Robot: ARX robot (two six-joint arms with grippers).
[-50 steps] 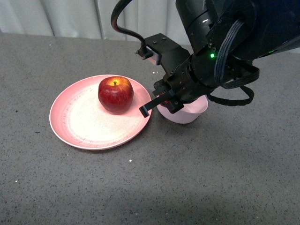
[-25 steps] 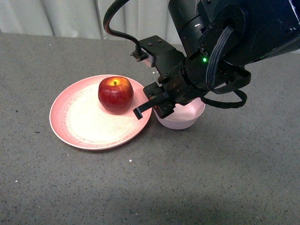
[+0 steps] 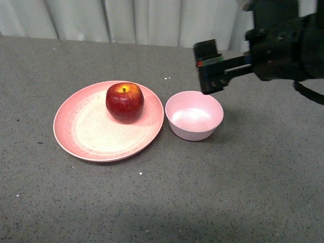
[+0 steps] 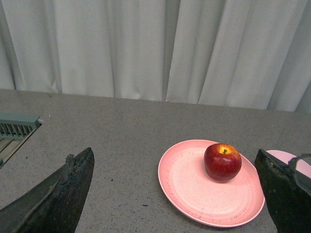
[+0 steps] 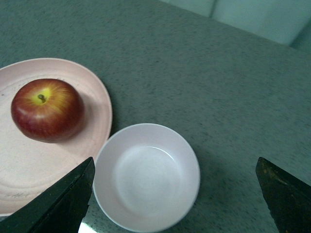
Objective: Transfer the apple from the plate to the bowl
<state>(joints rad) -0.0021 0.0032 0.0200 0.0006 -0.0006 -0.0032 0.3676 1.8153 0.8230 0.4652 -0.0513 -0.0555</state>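
Right claw: open. Its two dark fingers are spread wide with nothing between them, and it grips nothing. Right wrist view: the bowl lies under the gap, closer to one finger than the other. It is pale pink-white and holds nothing. Front view: the right arm comes in from the right. Its black tip hangs in the air above the bowl's far rim, clear of the rim.

Out from the claw past the bowl is the plate, wide, salmon-pink and speckled. It is just beside the bowl. I cannot tell if the rims touch; the front view shows a thin gap. The apple is on the plate, not in the bowl. It stands upright with the stem up and a yellow patch round the stem. It sits on the far part of the plate, on the bowl side and away from the plate's middle. It is apart from the right claw, and no finger touches it.

Left claw: open too, jaws wide and empty. It is well back from the plate, and the apple shows ahead between its fingers, nearer one of them. A sliver of the bowl peeks out past that finger. The left arm is not in the front view.

Everything sits on a grey speckled desk. A pale curtain hangs behind it. A grey-green slatted piece is at the desk's edge, far from both claws.
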